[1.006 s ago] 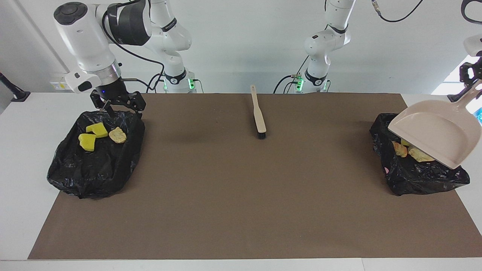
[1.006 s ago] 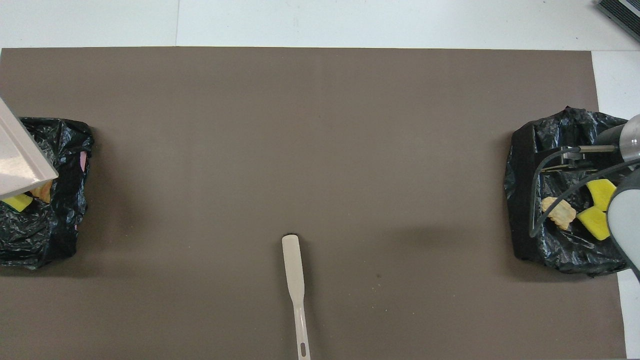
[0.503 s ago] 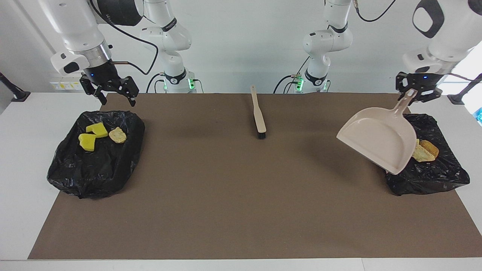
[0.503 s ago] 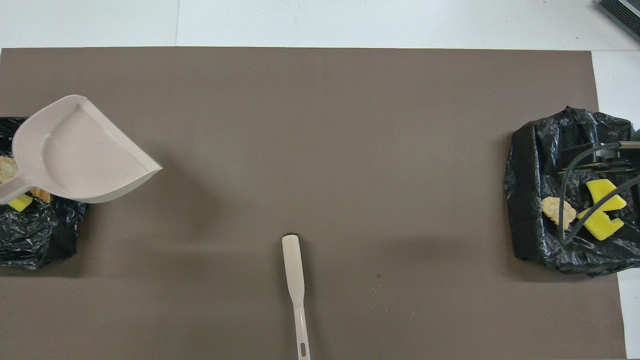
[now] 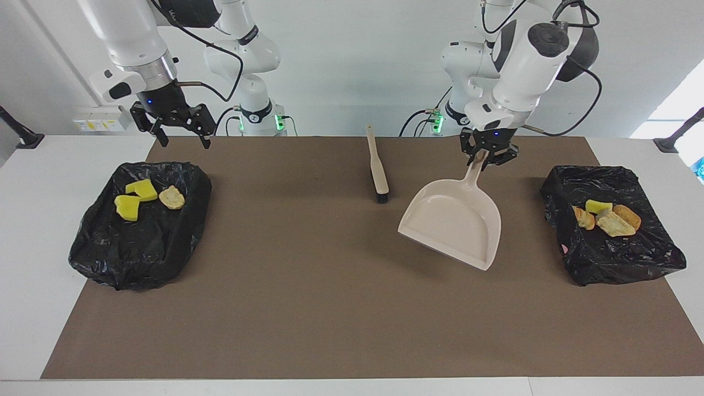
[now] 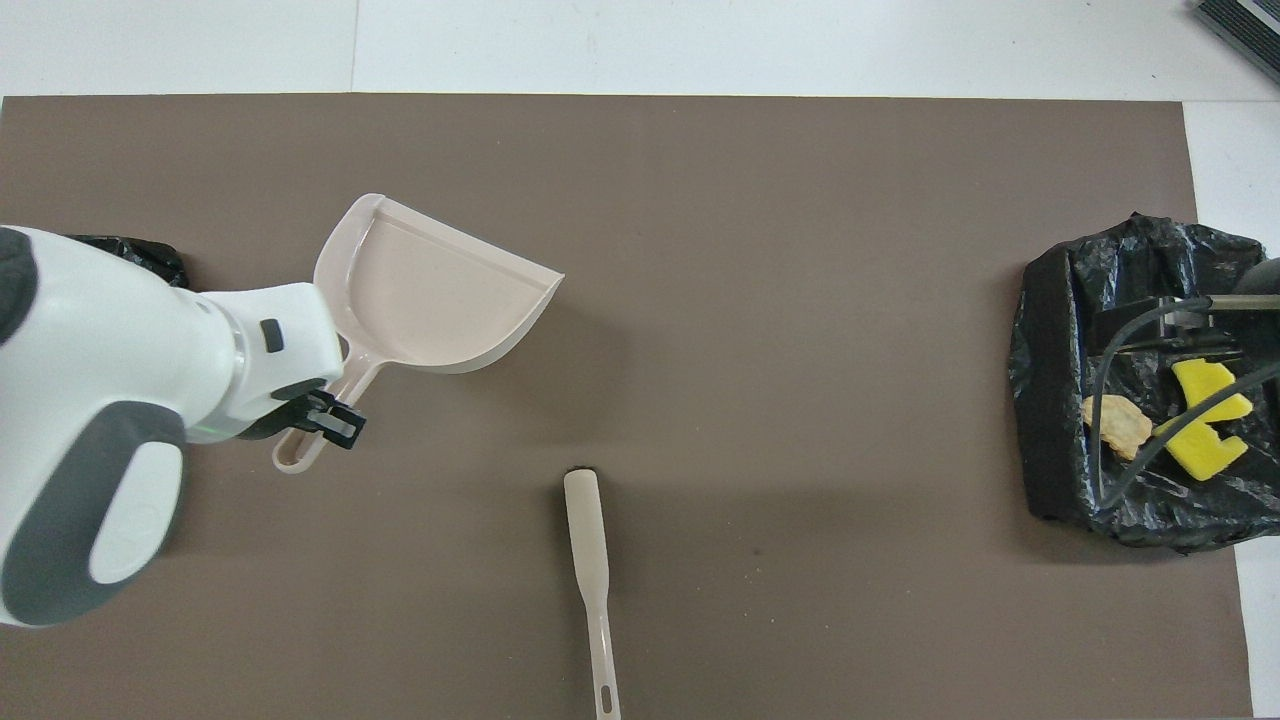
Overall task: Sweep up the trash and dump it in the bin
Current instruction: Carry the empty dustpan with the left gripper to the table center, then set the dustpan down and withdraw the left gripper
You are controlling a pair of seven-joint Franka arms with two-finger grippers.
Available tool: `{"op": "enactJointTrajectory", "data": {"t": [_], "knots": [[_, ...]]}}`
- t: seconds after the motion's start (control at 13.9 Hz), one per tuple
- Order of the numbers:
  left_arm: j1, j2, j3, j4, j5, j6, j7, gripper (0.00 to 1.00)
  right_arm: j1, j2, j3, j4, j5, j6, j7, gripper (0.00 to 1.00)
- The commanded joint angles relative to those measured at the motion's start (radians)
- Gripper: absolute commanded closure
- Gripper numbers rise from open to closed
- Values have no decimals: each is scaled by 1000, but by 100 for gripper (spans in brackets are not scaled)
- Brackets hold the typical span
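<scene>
A matte brown mat (image 5: 341,308) covers a white table (image 5: 33,231). Two crinkled, glossy black bags lie at either end. The bag at the right arm's end (image 5: 140,225) holds two yellow sponge chunks (image 5: 135,199) and one golden bread piece (image 5: 171,197). The bag at the left arm's end (image 5: 610,234) holds bread pieces and a sponge chunk (image 5: 605,217). The left gripper (image 5: 486,155), angled down over the mat's middle, is clamped on the handle of a smooth beige plastic dustpan (image 5: 454,223) that hangs tilted, scoop at one o'clock from it. The right gripper (image 5: 175,127) hovers at twelve o'clock of its bag, fingers spread apart. A slim beige brush (image 5: 377,165) with black bristles lies between the arms.
</scene>
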Motion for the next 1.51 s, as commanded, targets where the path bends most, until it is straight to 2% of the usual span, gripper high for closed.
{"op": "enactJointTrajectory", "data": {"t": [0.0,0.36,0.57,0.79,1.44], "knots": [[-71,68,23,-16,-44,153,-101,100,-6,-20,-14,-3,13,-28,-29,0],[-229,254,25,5,-45,428,-353,100,-84,-25,11,-8,18,-31,-28,0],[-249,297,25,30,-45,430,-362,100,-78,-42,11,-26,18,-33,-15,0],[-267,312,25,37,-41,430,-475,100,-72,-49,11,-37,18,-34,-18,0],[-283,332,23,16,-38,436,-540,100,-70,-43,14,-30,17,-31,-17,0]]}}
